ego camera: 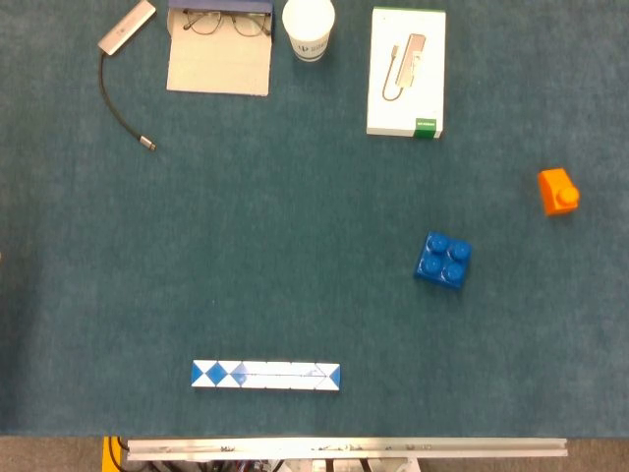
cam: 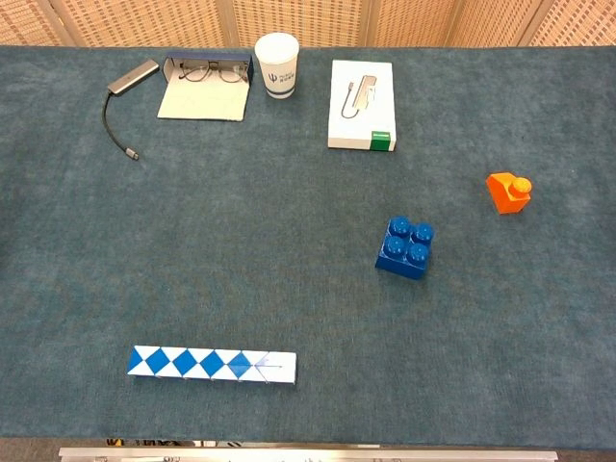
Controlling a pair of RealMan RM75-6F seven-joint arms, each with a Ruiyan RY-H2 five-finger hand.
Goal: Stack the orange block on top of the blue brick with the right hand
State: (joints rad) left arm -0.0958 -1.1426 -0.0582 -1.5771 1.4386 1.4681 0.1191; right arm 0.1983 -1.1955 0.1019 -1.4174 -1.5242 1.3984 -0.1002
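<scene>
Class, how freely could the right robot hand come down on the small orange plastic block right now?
Probably freely, though neither view shows the hand itself. The small orange plastic block sits alone on the carpeted table, apart from the blue studded brick, with nothing over it.

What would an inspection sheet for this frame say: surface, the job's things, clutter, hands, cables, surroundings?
Surface: teal carpet-like table cover, with a metal rail at its near edge.
Job's things: orange block stands upright, apart from the blue brick, which stands studs up; not yet stacked.
Clutter: blue and white twist puzzle near the front; white paper cup, glasses in an open case and white product box along the far edge.
Hands: nothing seen in either view.
Cables: grey adapter with a black lead at the far left, lying loose.
Surroundings: woven screen panels behind the table.
</scene>
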